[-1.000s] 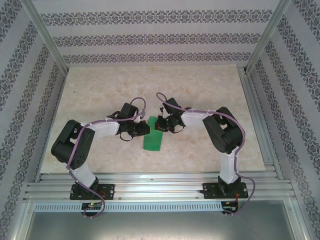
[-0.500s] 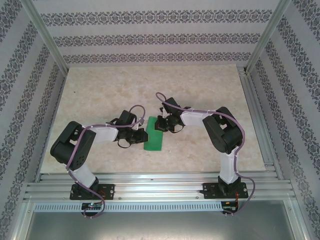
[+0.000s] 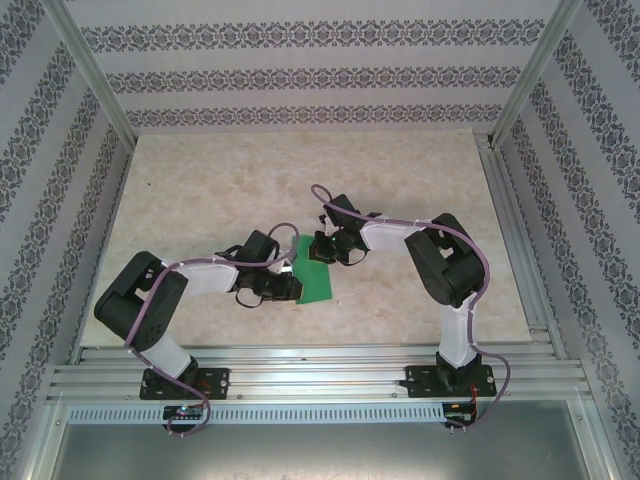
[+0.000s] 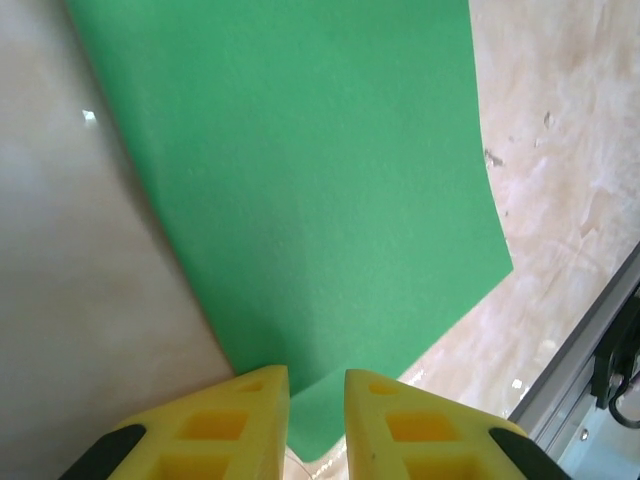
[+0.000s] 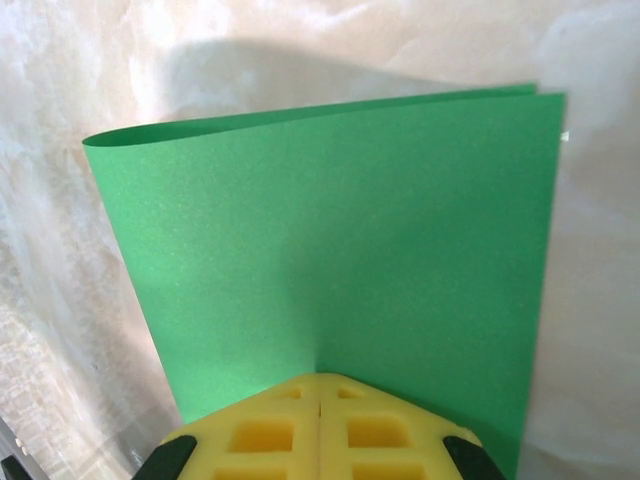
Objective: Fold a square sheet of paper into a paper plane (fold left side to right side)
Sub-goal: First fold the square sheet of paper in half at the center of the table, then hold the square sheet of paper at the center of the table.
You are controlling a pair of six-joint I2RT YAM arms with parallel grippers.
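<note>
Pale marbled surface [image 3: 200, 190], folded green paper [image 3: 314, 275] at its centre, long axis running near to far. The left tool [image 4: 317, 378], slightly parted, straddles the paper's near left edge without clamping it; beyond, the right tool [image 5: 318, 382] is pinched tight on the far edge.

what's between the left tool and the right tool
The square sheet of paper, folded over, spans the gap in the top view: the right tool pinches one edge, the left tool sits at its other side.

Far tabletop [image 3: 300, 170] open; left arm [image 3: 205, 275], right arm [image 3: 400, 238] flank sheet [image 3: 314, 280], seemingly touching.
</note>
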